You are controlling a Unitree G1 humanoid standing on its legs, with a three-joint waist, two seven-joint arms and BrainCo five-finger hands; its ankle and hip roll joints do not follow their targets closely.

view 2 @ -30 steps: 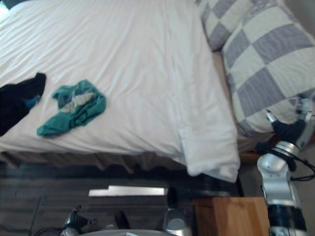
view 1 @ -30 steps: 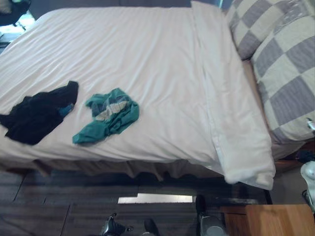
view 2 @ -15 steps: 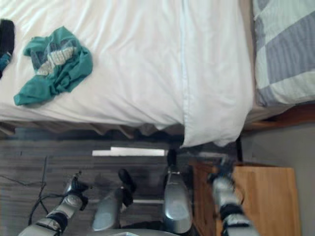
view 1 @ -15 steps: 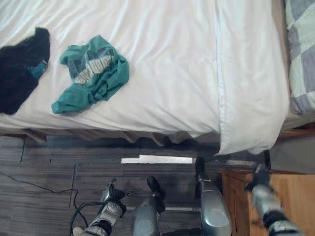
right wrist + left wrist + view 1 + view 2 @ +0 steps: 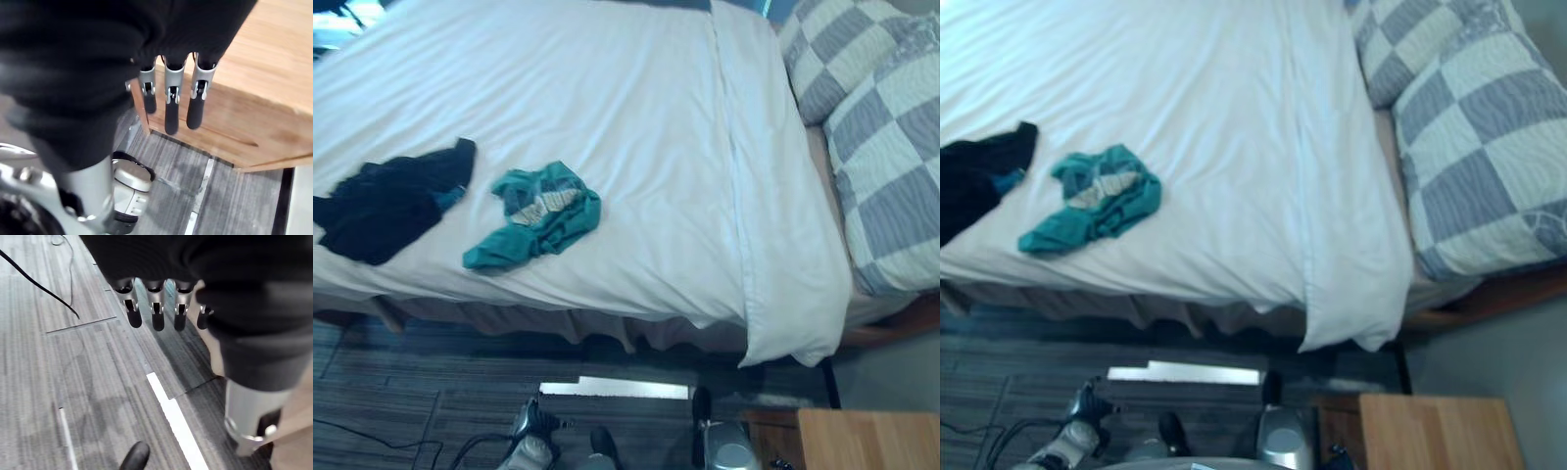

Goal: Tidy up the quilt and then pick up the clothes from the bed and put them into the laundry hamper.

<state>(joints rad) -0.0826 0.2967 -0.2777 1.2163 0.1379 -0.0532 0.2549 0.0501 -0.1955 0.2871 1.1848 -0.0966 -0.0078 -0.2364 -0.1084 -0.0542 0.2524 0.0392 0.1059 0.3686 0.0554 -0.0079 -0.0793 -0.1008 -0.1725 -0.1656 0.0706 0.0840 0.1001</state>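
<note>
Across the bed [image 5: 862, 323] I saw the white quilt [image 5: 607, 127] lying flat and mostly smooth, with faint stripes and light wrinkles, its turned-back band running along the pillow end and one corner drooping over the bed's near edge onto the side. I counted two garments on it: a crumpled teal garment [image 5: 536, 215] with a grey patterned patch, bunched near the near edge, and a rumpled black garment [image 5: 386, 201] with a bit of teal showing, lying just beside it toward the foot-end corner, the two apart and not touching. I counted two checked pillows [image 5: 1474, 157], grey and cream squares, at the head end, one partly overlapping the other. A wooden cabinet [image 5: 1435, 431] stood on the dark striped floor [image 5: 431, 392] off the head-end near corner of the bed. My left hand [image 5: 154, 308] hung low over the floor with its fingers straight and relaxed, holding nothing. My right hand [image 5: 168, 93] hung beside the wooden cabinet, its fingers likewise straight and loose, pointing down and empty.
</note>
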